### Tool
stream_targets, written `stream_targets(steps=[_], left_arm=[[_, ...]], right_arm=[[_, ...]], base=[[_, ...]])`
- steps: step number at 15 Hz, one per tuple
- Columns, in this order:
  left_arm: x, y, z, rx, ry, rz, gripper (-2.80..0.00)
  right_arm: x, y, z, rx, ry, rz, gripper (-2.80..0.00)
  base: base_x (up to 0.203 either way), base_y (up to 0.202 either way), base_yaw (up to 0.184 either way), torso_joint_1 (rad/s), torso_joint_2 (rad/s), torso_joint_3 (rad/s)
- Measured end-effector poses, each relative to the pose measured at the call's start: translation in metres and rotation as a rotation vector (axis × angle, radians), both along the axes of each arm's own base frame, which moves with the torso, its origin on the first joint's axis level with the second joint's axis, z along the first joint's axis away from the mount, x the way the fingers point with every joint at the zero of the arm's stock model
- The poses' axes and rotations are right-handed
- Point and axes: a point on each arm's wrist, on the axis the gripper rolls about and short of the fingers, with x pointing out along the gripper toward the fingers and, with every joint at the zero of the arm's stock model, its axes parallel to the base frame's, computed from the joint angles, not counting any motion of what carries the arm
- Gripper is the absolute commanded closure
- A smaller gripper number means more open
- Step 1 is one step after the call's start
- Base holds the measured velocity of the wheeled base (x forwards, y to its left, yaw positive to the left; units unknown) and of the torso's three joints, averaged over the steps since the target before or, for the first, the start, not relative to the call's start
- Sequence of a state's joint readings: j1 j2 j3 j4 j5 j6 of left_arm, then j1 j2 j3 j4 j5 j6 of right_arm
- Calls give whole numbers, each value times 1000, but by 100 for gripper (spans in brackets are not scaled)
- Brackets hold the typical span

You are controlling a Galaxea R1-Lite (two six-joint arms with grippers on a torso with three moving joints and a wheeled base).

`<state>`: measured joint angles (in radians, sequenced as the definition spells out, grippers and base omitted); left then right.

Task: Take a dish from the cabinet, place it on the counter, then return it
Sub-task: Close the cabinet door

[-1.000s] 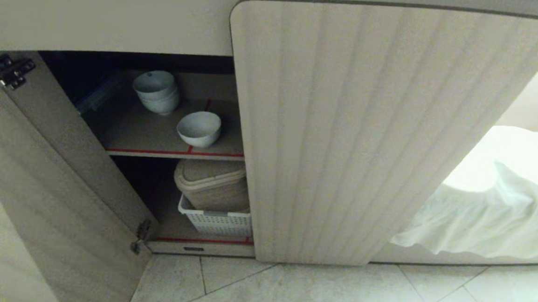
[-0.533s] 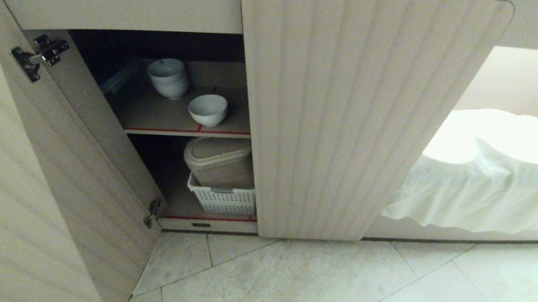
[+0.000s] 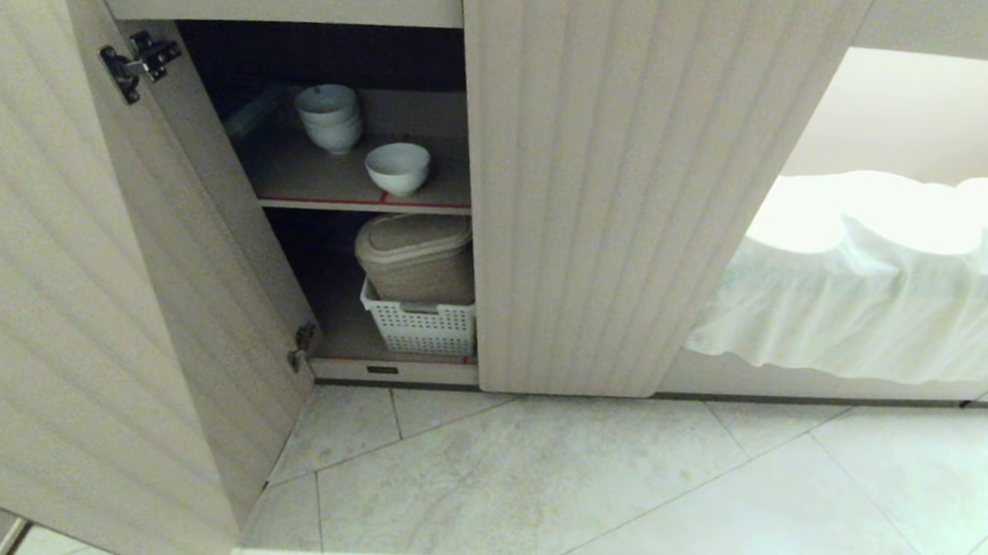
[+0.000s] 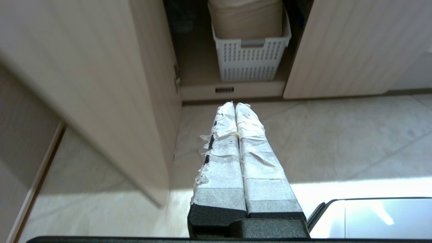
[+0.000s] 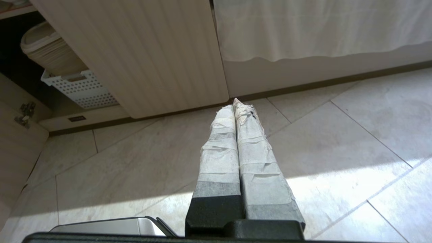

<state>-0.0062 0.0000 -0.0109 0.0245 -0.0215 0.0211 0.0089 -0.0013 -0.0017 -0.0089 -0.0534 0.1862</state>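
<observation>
White dish (image 3: 397,167) upright, mouth upward

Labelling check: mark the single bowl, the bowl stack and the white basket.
single bowl (image 3: 397,167): head view, on its outer side wall.
bowl stack (image 3: 329,118): head view, on the side of the stacked bowls.
white basket (image 3: 422,329): head view, on its perforated front wall.

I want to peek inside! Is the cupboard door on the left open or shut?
Open. The left door is swung wide, so the cabinet shows its shelves, with the dish on the upper one.
</observation>
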Motion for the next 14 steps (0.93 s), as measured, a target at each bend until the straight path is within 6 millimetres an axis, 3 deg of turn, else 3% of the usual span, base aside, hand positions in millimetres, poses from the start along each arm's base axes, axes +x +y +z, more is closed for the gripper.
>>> stream_targets(steps=[3, 14], left_arm=[[0, 0, 0, 2, -1, 1, 0], [0, 0, 0, 3, -1, 2, 0]], right_arm=[[0, 0, 0, 0, 0, 0, 0], [0, 0, 0, 0, 0, 0, 0]], base=[[-141, 0, -1, 2, 3, 1], [0, 0, 0, 0, 0, 0]])
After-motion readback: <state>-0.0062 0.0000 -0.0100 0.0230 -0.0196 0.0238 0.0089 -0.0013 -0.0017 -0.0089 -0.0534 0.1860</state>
